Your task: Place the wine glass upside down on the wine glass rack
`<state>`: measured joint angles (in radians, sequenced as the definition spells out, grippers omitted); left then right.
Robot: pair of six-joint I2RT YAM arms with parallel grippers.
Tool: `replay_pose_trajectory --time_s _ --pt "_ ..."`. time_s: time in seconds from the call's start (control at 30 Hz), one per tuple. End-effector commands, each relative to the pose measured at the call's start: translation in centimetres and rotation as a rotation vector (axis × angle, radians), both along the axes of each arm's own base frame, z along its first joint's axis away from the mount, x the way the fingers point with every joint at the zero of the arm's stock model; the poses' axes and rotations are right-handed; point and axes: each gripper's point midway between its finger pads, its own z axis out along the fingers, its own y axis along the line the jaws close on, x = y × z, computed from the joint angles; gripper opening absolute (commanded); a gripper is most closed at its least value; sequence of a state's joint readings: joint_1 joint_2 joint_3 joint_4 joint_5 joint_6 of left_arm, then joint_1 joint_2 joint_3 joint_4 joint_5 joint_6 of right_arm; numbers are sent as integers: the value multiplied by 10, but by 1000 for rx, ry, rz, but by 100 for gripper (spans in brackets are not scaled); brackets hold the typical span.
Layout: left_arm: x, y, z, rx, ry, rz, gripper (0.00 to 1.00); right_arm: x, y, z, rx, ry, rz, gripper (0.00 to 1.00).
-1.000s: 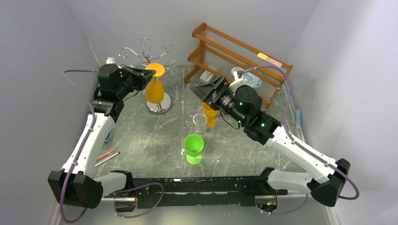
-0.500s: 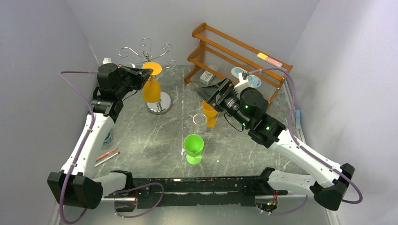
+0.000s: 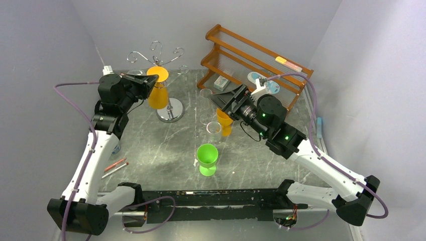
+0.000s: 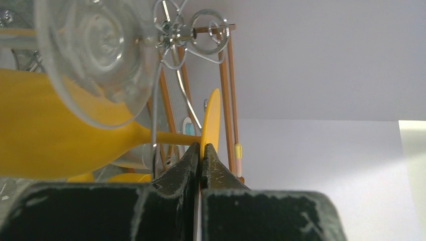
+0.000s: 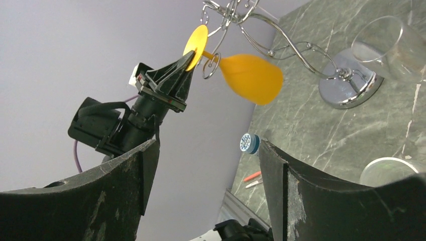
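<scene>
Top view: bright, even diffuse overhead light, sharp, w/ only soft shadows on the desk; glare on the wine glass rack mirrored base. Left wrist view: clear glass & wine glass bowl near lens, out of focus; left end effector dark, grainy; brighter patch on wall at right edge. Right wrist view: right end effector underexposed, soft; bg sharp.

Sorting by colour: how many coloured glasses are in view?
3: an orange wine glass pinched by the left gripper at the wine glass rack; an orange glass near the right gripper; a green goblet mid-table. Others may be hidden.
</scene>
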<state>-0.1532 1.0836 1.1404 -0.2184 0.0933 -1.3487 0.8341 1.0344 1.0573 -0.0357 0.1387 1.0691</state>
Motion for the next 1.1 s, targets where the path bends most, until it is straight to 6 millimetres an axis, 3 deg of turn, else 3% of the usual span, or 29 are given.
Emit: replay_pose_trajectory --time_s 0.0,0.57,0.9,1.0,1.07 --pt "-8 0 -8 -9 -1 -7 5 1 -4 -11 -19 21 -16 76" --pt "-37 -15 4 15 -47 -127 5 4 -8 -26 -59 40 -36 76" --pt "-31 -28 -7 73 -36 -219 5 4 -11 -32 -71 48 -48 76" --pt "-30 -27 -14 97 -18 -223 11 4 -12 -32 -73 48 -53 76" --pt "-32 -28 -17 105 -13 -229 20 3 -13 -31 -74 46 -55 76"
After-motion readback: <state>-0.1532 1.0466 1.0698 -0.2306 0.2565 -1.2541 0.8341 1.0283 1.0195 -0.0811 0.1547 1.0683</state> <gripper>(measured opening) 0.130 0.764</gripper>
